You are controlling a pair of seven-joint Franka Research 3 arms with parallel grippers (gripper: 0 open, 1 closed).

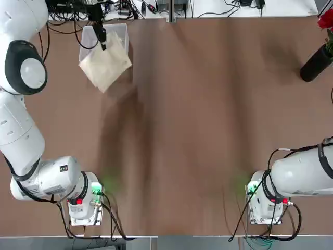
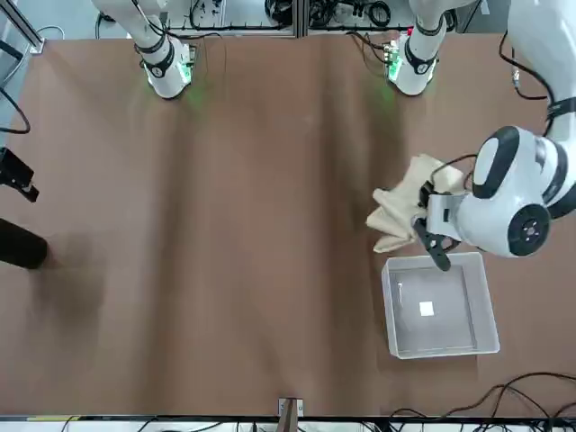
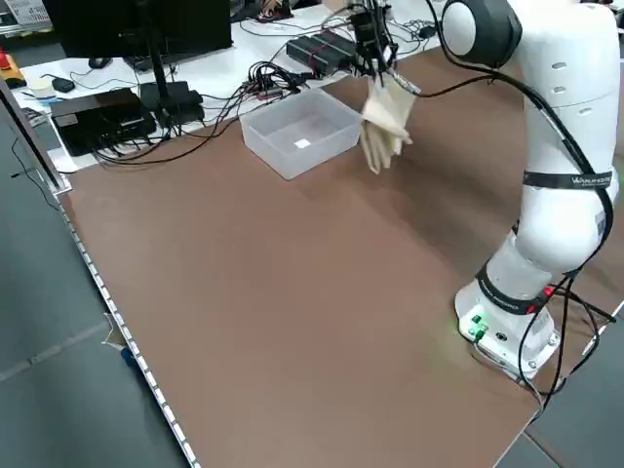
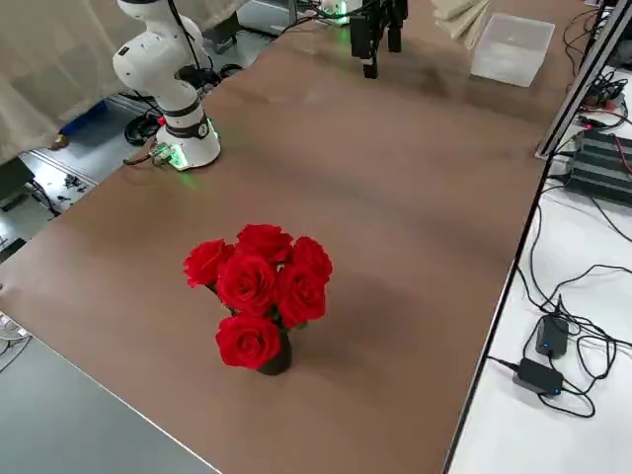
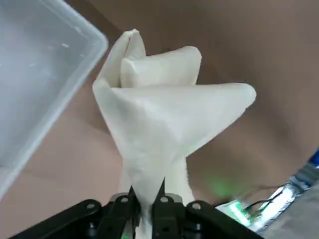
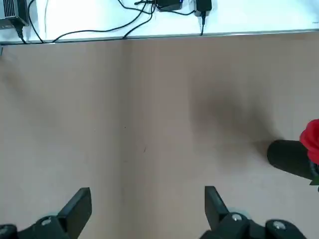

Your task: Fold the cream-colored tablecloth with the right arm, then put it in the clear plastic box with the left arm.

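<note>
- The brown table (image 1: pixel 208 130) spans the whole scene, with the two arm bases along its near edge.
- The left arm reaches to the far left corner; its left gripper (image 5: pixel 145 201) is pinched tight on the cream-colored tablecloth (image 1: pixel 105 65), which hangs lifted off the table as a bunched, folded bundle.
- The tablecloth hangs at the near edge of the clear plastic box (image 2: pixel 439 306), partly over its rim in the top view, and is not inside it.
- The box stands at the table's far left corner, with only a small white label on its floor.
- The right arm is drawn back at the near right; its right gripper (image 6: pixel 147 211) has its fingers spread wide over bare table, holding nothing.
- A dark vase of red roses (image 4: pixel 260 291) stands at the far right.
</note>
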